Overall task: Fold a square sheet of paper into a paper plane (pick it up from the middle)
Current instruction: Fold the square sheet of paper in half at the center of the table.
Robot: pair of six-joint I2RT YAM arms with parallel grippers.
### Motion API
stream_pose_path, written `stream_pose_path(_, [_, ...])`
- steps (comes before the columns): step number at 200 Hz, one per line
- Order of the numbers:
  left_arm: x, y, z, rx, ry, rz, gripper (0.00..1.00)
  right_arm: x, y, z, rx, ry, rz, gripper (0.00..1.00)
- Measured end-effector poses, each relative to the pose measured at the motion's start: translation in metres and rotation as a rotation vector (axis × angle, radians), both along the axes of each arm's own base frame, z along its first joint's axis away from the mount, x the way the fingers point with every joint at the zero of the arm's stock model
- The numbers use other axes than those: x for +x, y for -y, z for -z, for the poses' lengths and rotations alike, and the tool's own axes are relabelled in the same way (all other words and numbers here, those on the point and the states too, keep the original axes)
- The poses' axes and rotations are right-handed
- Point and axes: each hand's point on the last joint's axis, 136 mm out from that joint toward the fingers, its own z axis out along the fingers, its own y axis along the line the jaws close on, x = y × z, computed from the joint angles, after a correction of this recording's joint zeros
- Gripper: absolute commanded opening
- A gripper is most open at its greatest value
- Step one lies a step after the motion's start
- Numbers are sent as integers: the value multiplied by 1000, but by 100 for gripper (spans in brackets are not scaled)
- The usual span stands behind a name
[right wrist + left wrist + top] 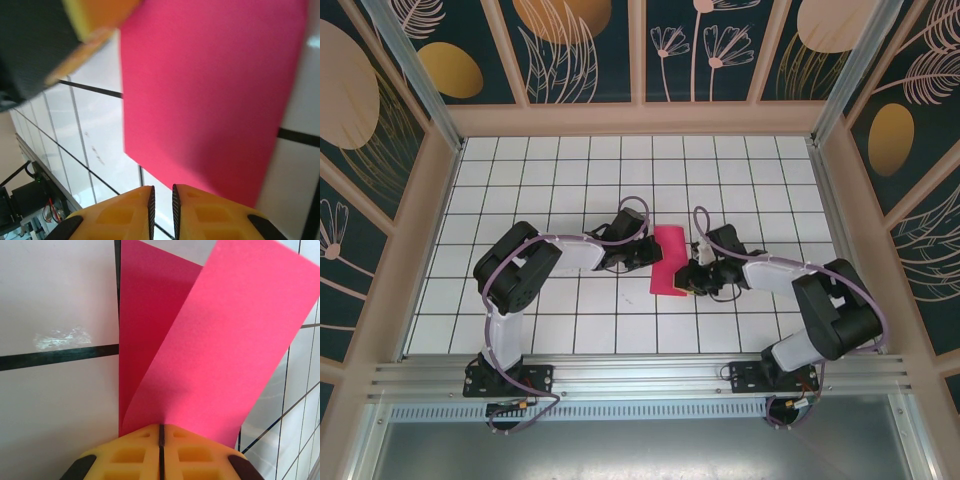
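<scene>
At centre: paper half-folded.
Left gripper: pinches fold, nine o'clock.
Right gripper: grip unclear.
Next: press crease flat.

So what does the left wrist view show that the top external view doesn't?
Left wrist: the square sheet of paper is folded, its two layers splaying apart from a crease pinched in the left gripper, jaws shut. Top external: the paper as a plain rectangle, the right gripper at its near right corner. Shared: the pink paper over the white tiled table.
</scene>
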Motion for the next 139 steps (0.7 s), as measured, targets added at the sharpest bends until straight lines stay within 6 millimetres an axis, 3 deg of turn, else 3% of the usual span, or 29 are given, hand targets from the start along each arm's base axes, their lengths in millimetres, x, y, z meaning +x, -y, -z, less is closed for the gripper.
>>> stream_pose_path(14, [0, 0, 0, 0, 0, 1, 11, -9, 5, 14, -22, -41, 0, 21])
stream_pose_path(68, [0, 1, 0, 0, 1, 1, 11, -2, 4, 8, -31, -30, 7, 21])
stream_pose_path(116, [0, 1, 0, 1, 0, 1, 11, 64, -5, -52, 32, 159, 64, 21])
stream_pose_path(139, [0, 1, 0, 1, 0, 1, 11, 79, -3, -50, 35, 180, 75, 20])
